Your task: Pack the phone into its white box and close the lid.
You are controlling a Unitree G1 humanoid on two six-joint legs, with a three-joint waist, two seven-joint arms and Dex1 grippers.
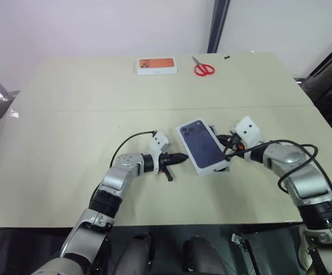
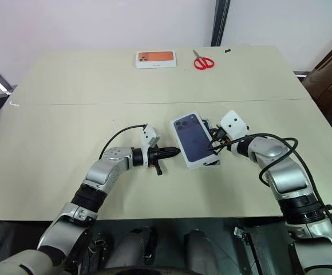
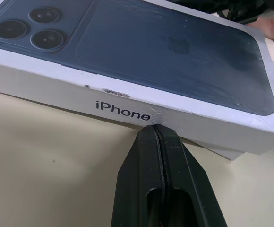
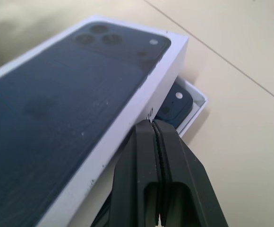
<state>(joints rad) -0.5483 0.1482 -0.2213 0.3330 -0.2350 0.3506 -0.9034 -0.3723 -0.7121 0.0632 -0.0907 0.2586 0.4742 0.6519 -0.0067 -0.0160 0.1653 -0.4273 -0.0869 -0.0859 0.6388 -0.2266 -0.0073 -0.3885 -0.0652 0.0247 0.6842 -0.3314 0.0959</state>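
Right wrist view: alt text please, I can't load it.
The lid sits askew on the white box, leaving the phone exposed at one corner. The shut right gripper touches the lid's side.

Left hand [image 1: 180, 158] fingers pressed together, right hand [image 4: 157, 126] likewise closed

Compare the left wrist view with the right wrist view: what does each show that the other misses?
Left wrist view: the lid's long white side wall with the iPhone lettering, and the shut left claw at that wall.

Right wrist view: the phone lying in the white box, exposed at one corner because the lid sits skewed over it, and the shut right claw at the lid's edge.

Both: the lid's dark blue phone print with its camera cluster, and the beige table.
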